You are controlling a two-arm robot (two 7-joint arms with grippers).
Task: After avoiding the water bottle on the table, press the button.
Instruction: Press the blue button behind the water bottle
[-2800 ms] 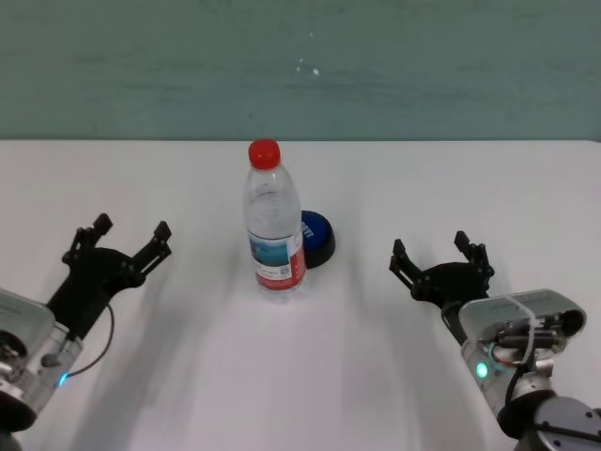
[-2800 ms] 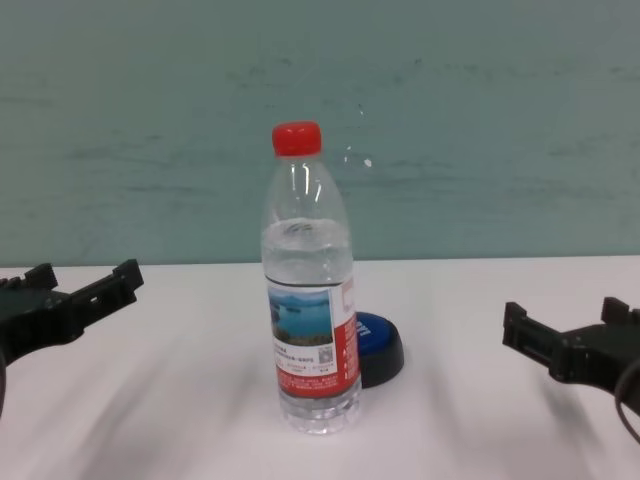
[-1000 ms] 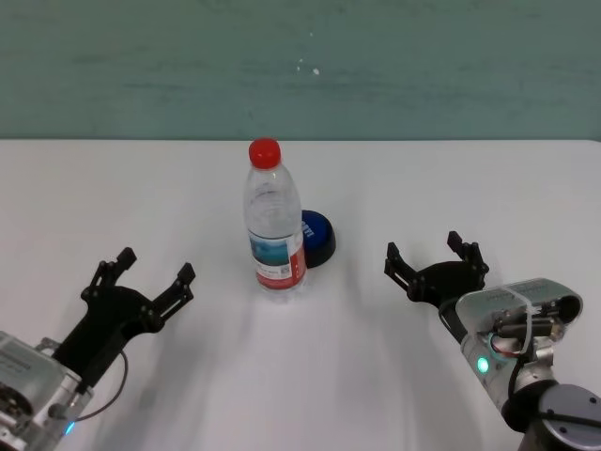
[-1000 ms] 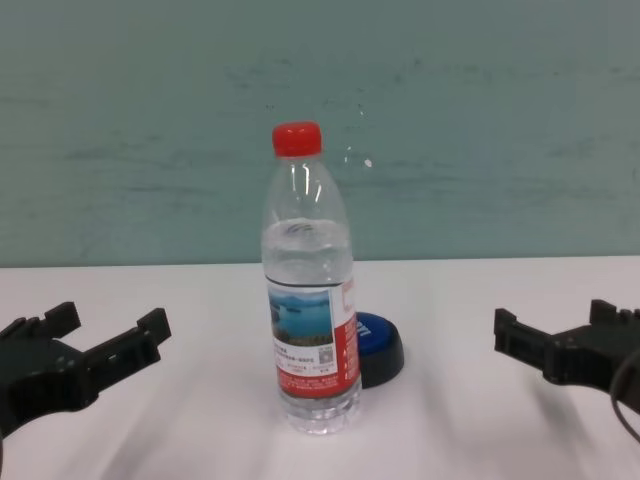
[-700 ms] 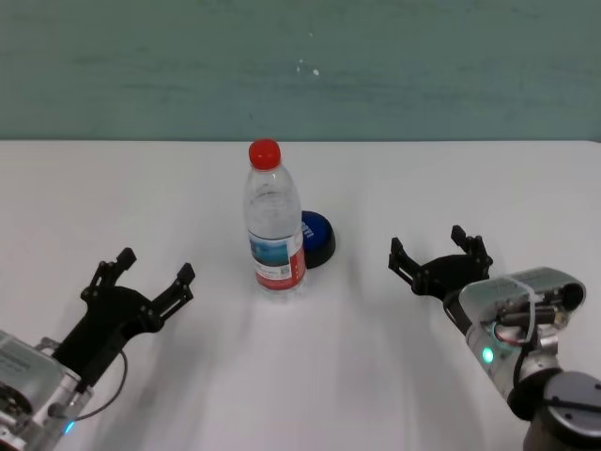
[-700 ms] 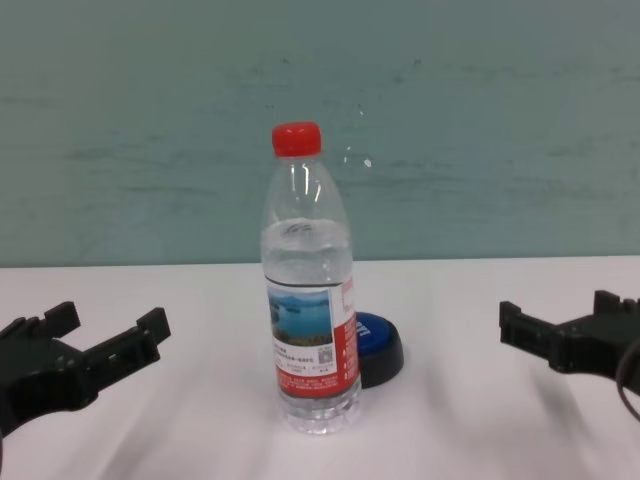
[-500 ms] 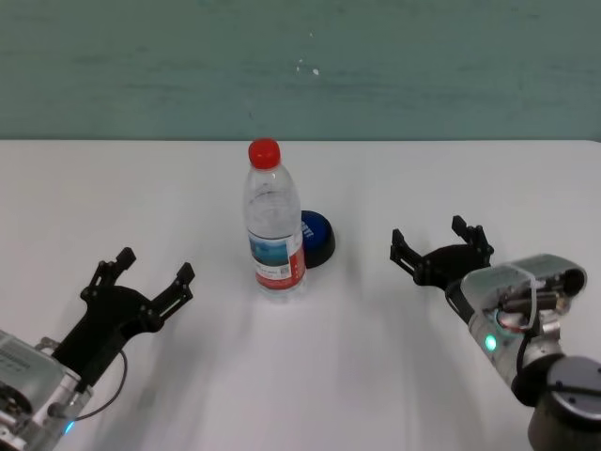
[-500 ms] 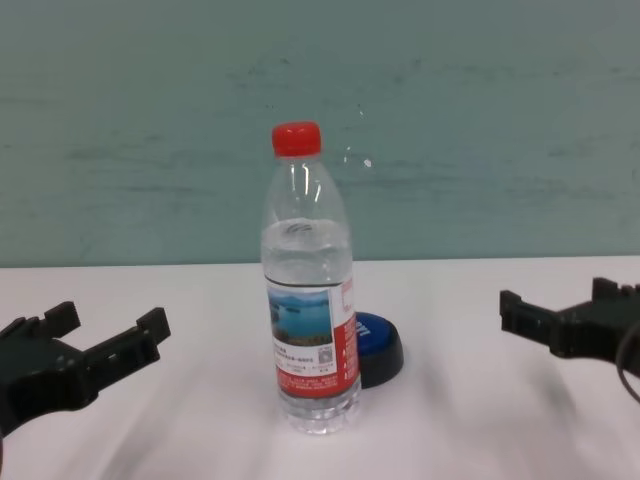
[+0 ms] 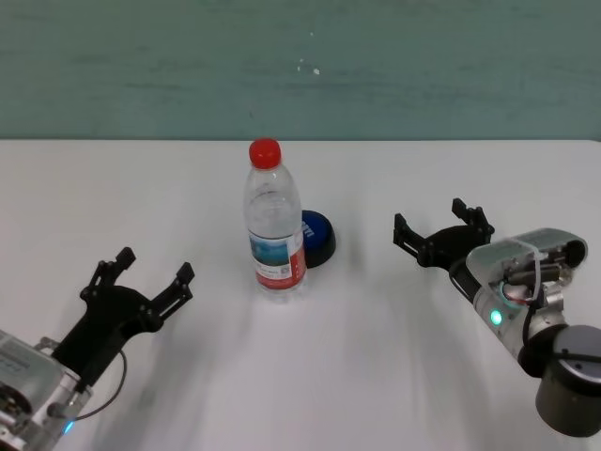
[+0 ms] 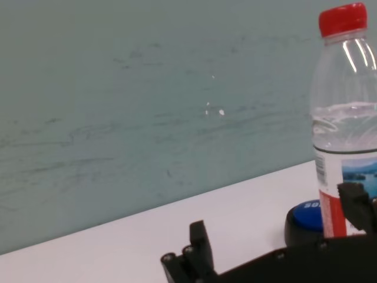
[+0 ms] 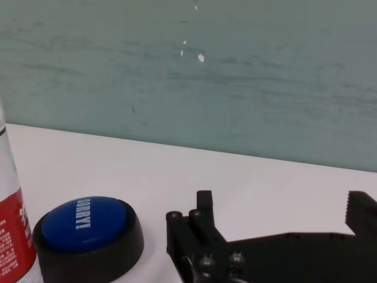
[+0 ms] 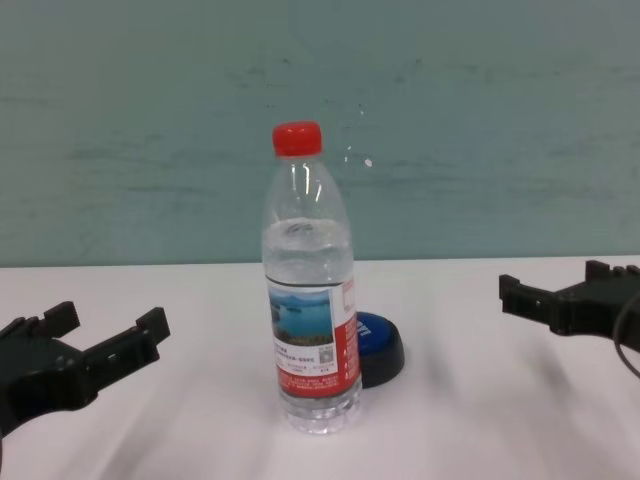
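Head view: the right gripper [image 9: 442,228] is found farther from the tabletop's near edge than in the frames of the last second, now about level with the button [image 9: 316,239] and well apart from it toward the right edge. Its fingers are spread wide and nothing is held between them.

The left gripper [image 9: 137,284] is parked toward the near-left part of the tabletop [image 9: 376,376], after a short shift over the last second, fingers likewise wide apart and empty.

The water bottle [image 9: 273,218] stands upright near the middle of the tabletop, red cap on. The blue-domed button sits just behind it, toward the far edge and slightly to the right, partly hidden by the bottle in the chest view.

In the right wrist view the button [image 11: 87,238] is seen whole, with only a sliver of the bottle's label beside it.

Judgement: the bottle blocks a straight approach from the near edge, so the right arm's shift outward and forward is read as a flanking line. The button is not yet reached. A sideways move inward is called for next, kept clear of the bottle, which looks easily toppled.
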